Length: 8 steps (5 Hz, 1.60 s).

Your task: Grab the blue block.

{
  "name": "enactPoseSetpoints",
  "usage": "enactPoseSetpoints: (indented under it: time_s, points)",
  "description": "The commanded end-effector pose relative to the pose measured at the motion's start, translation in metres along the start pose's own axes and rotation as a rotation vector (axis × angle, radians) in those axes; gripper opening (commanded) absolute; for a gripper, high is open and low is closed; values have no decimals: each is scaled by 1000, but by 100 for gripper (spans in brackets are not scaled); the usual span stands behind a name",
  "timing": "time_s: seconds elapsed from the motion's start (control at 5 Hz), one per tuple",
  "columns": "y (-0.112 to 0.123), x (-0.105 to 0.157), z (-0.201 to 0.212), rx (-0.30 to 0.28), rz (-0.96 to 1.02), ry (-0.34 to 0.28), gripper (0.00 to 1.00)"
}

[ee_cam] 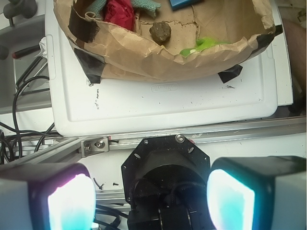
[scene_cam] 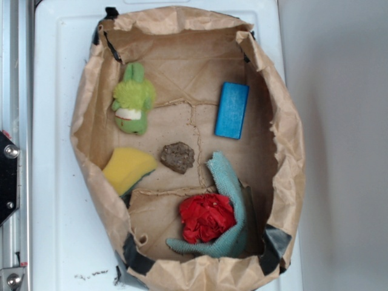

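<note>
In the wrist view the blue block [ee_cam: 186, 4] is cut off by the top edge, only a sliver showing. The green plush toy [ee_cam: 204, 44] is mostly hidden behind the paper bag [ee_cam: 158, 64] wall. Both fingers [ee_cam: 69, 201] are cropped by the bottom edge and blurred. In the exterior view the red crumpled thing [scene_cam: 207, 217] covers part of the teal cloth [scene_cam: 227, 179].
</note>
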<state>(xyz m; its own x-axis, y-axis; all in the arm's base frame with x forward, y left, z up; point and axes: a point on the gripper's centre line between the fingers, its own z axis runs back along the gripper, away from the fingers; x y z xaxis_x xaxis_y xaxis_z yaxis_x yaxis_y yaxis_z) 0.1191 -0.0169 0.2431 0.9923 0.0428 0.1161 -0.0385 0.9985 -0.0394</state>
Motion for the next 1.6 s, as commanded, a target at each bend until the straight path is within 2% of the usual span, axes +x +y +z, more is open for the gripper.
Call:
enactPoseSetpoints:
  time_s: [0.0, 0.4, 0.6, 0.8, 1.0, 1.4]
  points:
    - [0, 0, 0, 0, 0, 0, 100]
    - [10, 66, -22, 52, 161, -25, 100]
    - [21, 95, -33, 61, 217, -67, 100]
    - [33, 117, -47, 35, 309, -133, 100]
    - [42, 133, -59, 62, 380, -178, 100]
    - [58, 153, -78, 83, 473, -216, 100]
